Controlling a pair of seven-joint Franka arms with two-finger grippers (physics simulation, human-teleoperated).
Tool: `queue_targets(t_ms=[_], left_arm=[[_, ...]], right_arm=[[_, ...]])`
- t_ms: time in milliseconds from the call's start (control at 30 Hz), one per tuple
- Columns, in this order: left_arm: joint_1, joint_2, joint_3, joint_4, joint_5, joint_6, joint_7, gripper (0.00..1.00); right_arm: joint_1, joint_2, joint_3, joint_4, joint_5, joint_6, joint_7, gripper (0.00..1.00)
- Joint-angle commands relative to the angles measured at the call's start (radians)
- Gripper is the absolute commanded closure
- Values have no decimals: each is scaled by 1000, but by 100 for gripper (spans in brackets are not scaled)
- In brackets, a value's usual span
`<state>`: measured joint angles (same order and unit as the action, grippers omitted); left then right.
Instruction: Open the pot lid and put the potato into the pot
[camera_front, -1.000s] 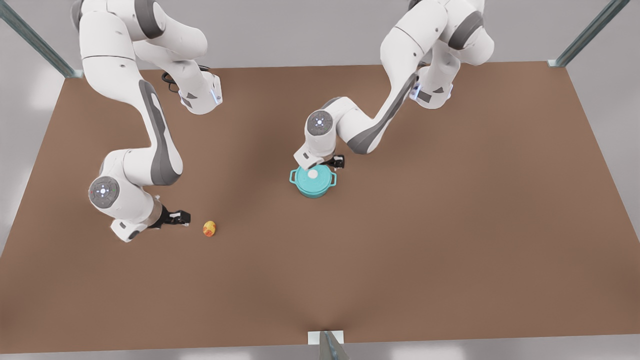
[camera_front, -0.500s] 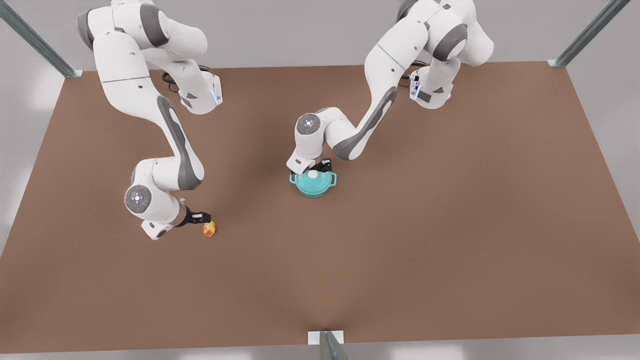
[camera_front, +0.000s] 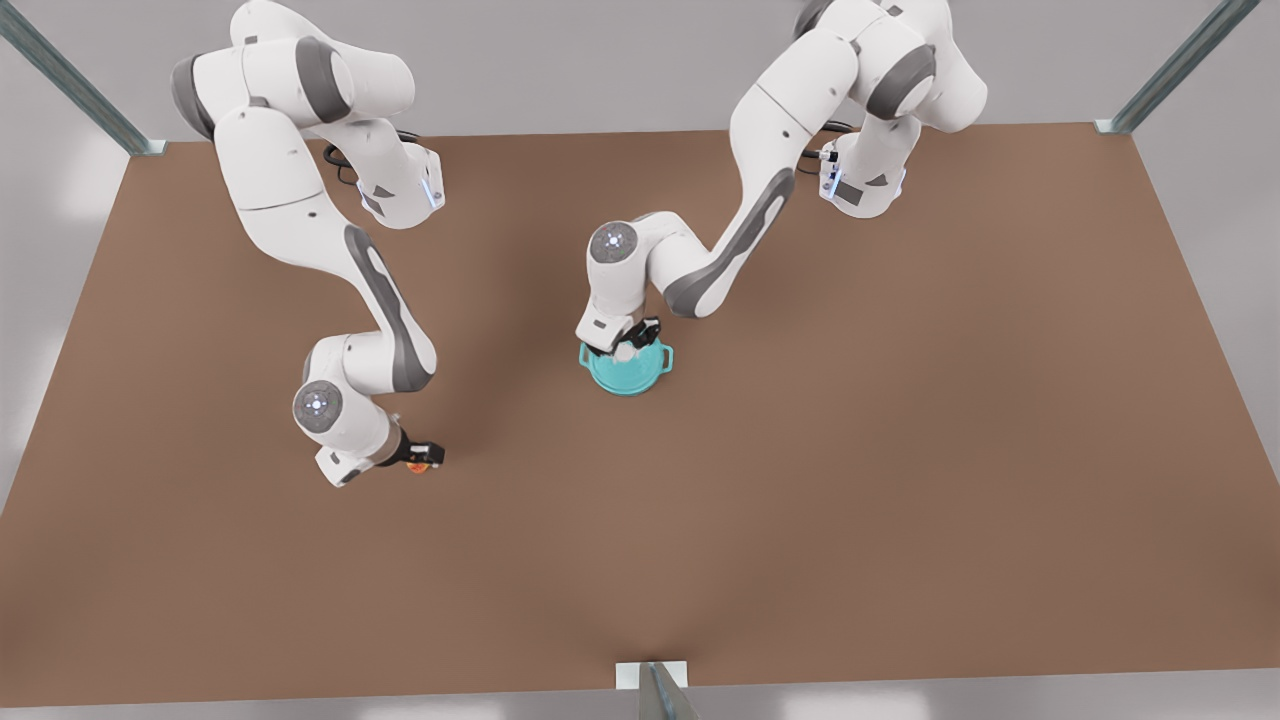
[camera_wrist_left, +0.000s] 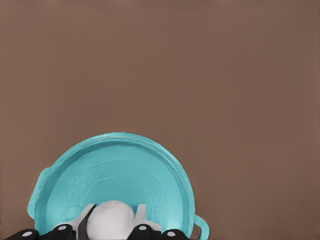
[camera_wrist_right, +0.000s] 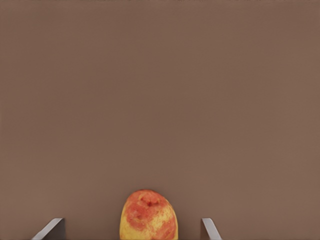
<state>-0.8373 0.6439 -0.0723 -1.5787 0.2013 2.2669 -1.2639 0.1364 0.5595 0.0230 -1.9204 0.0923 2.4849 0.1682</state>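
My rig, simulated lab cell: bare brown table (camera_front: 900, 450), metal frame posts (camera_front: 1180, 65) at table corners, blank grey surround.

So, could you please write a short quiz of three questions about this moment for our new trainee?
1. True or false: the pot lid is already off the pot.
2. Which gripper is at the potato? A: left gripper, B: right gripper.
3. Fill in: the left gripper's fingers stand on both sides of the lid's white ____.

Key
1. False: the lid sits on the pot.
2. B: its open fingers stand apart on both sides of the potato, on the table.
3. knob
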Motion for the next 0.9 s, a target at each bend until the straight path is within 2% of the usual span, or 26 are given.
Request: queue_targets(t_ms=[0,100,200,267,333,367,400,533,567,600,633,667,700,733,767,800,833,867], left_arm=[[20,2,38,57,18,-98,-59,64],[222,46,40,127,9,-99,190,64],[363,155,35,140,6,46,316,64],[389,214,40,193,7,76,337,64],[408,212,39,193,7,76,374,64],[408,208,39,193,7,76,376,47],[408,204,39,192,12,76,396,0],[426,198,40,175,18,68,529,0],[487,140,37,169,6,-76,809,0],[583,71,32,178,-129,-277,1132,0],[682,8,29,180,-240,-381,1236,0],[721,-67,40,209,-252,-550,1275,0],[728,-217,40,203,-291,-627,1238,0],[730,-323,46,162,-298,-659,1212,0],[730,-534,81,-42,-283,-563,1227,0],[728,-600,80,-117,-247,-444,1258,0],[721,-532,75,-23,-233,-529,1265,0],[721,-533,75,-21,-232,-532,1262,0]], right_arm=[[0,0,0,-11,1,55,70,1],[2,-1,0,-43,1,94,70,1],[2,-1,0,-55,1,97,70,0],[2,-1,0,-65,1,97,70,0],[12,0,0,-68,3,97,73,0],[14,0,0,-69,3,97,73,0],[14,0,0,-72,3,97,74,0],[14,0,0,-85,3,97,73,1],[14,0,0,-85,1,97,73,3],[14,0,0,-86,3,95,73,6],[14,-1,0,-86,3,94,71,11],[14,-1,0,-86,3,92,71,15],[14,0,0,-86,1,92,70,15],[12,0,0,-86,3,92,68,15],[12,0,-1,-88,1,92,67,15],[12,0,-1,-89,3,92,65,15],[12,0,-1,-91,1,92,65,15],[12,0,-3,-94,1,92,65,15]])
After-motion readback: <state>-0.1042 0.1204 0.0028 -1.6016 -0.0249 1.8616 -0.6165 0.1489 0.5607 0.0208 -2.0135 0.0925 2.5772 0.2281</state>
